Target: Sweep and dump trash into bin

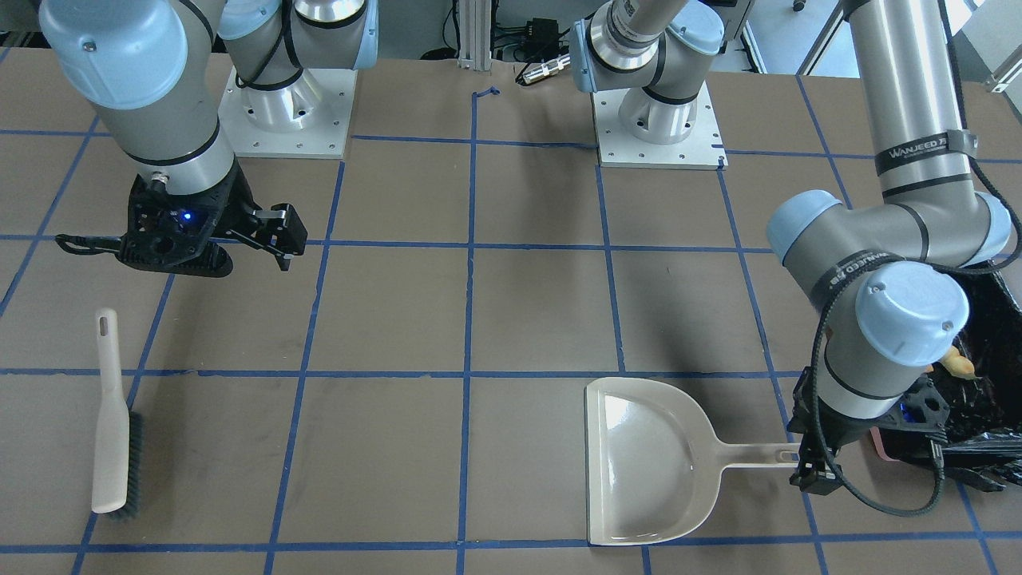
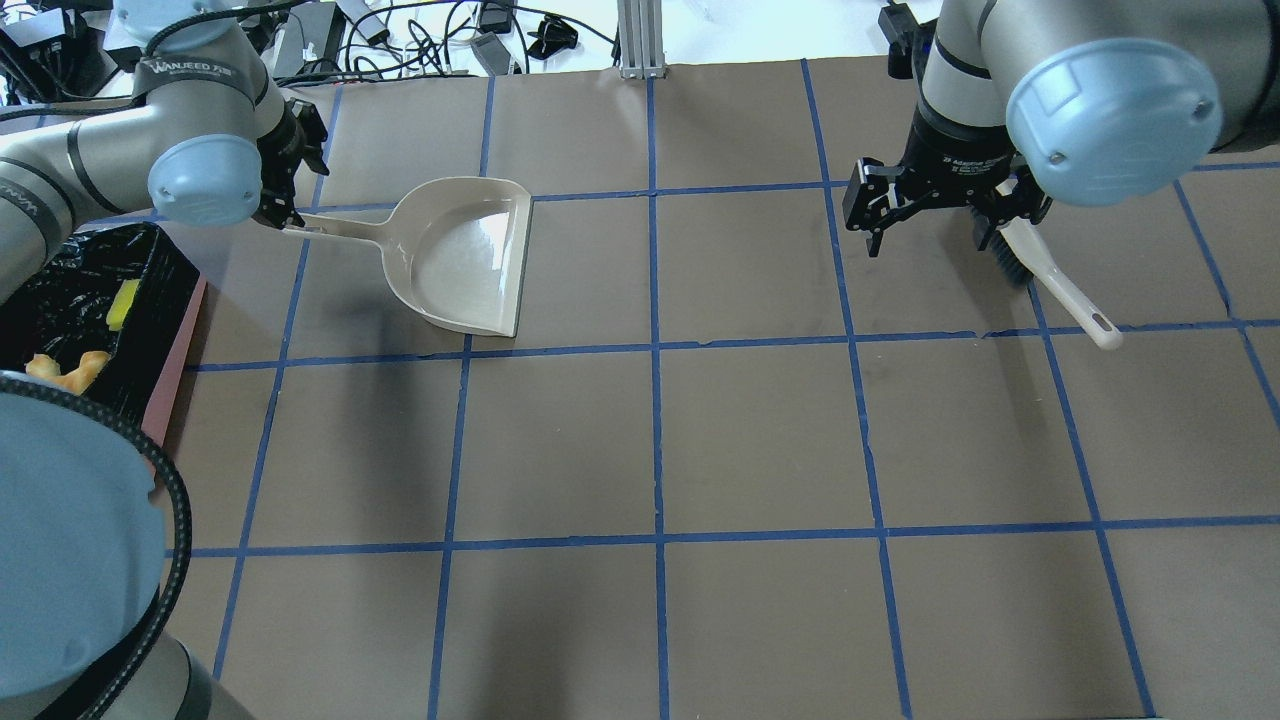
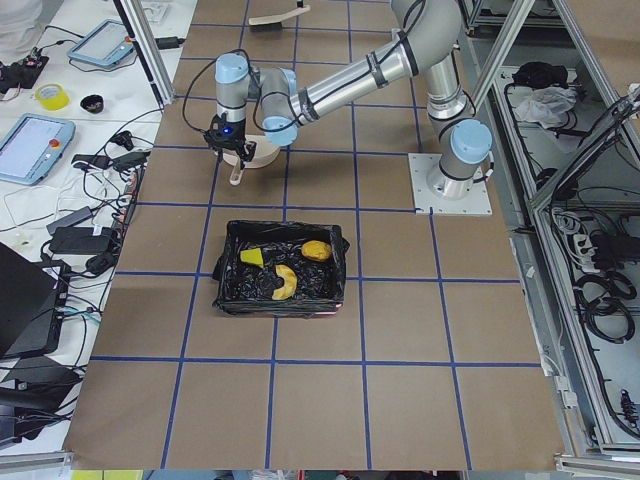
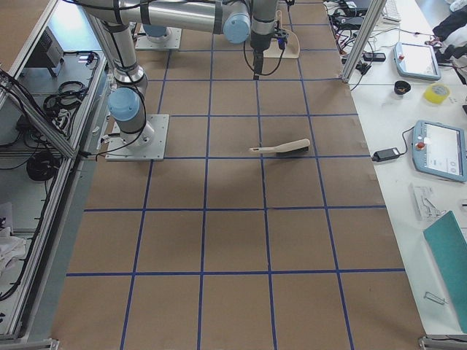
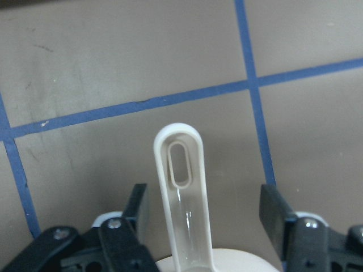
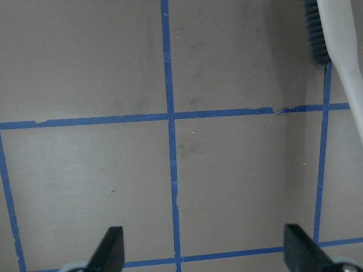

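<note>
Left gripper (image 5: pixel 204 201) is spread wide and grips nothing. The dustpan's handle (image 5: pixel 180 187) runs straight up the gap, with table showing on both sides and neither finger touching it. That's the relation that counts: the handle's long axis points from the gripper toward the scoop of the dustpan (image 2: pixel 470 260). The likely move is a plain lift or pull-back off the handle end, no twist needed.

The dustpan lies flat and empty. The trash (image 3: pixel 285 283) is in the bin (image 3: pixel 226 262), which sits past the dustpan's handle end, out to the robot's left. Lump, rind and sponge all rest on the black liner, so the dumping looks done.

On the dustpan's scoop side and well apart from it, the right gripper (image 6: pixel 201 249) hangs wide open and empty above the table (image 2: pixel 650 440). The brush (image 2: pixel 1060 290) lies just beside it.

Around the dustpan the surface is flat brown paper with blue tape lines. There's room to back out; only the bin's wall, near the left arm, wants minding.
</note>
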Robot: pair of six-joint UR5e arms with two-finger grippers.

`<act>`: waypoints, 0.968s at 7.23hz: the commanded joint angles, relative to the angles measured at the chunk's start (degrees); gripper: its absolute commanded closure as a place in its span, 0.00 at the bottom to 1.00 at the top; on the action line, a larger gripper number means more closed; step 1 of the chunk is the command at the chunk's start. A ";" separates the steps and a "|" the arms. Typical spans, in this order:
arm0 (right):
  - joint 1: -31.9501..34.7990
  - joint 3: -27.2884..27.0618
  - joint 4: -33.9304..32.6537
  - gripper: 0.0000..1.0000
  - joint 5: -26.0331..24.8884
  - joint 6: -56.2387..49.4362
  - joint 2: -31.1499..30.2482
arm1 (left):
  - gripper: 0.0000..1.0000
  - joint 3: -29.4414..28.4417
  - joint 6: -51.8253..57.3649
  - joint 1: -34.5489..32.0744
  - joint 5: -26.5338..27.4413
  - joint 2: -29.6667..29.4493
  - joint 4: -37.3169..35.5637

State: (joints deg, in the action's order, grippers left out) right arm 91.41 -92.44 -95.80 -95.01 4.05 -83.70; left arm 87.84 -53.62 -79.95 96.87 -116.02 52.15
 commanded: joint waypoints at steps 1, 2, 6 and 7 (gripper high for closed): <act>0.00 -0.02 0.00 0.00 -0.26 -0.10 0.11 | 0.00 -0.83 24.15 -1.25 -1.93 5.51 0.92; 0.00 -0.10 0.18 0.00 -0.09 -0.27 0.20 | 0.00 -0.74 27.23 -1.52 -3.86 9.19 2.93; -0.44 -0.02 0.62 0.00 -0.53 -0.10 -0.50 | 0.00 -4.07 51.29 -1.96 -2.12 17.30 20.57; -0.44 0.07 0.53 0.00 -0.70 -0.10 -0.50 | 0.00 -4.17 52.47 -2.14 -1.78 18.97 26.19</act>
State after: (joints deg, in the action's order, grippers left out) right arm 91.00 -92.47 -95.28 -95.60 3.94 -84.11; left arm 84.33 -4.29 -81.88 94.75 -99.23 71.52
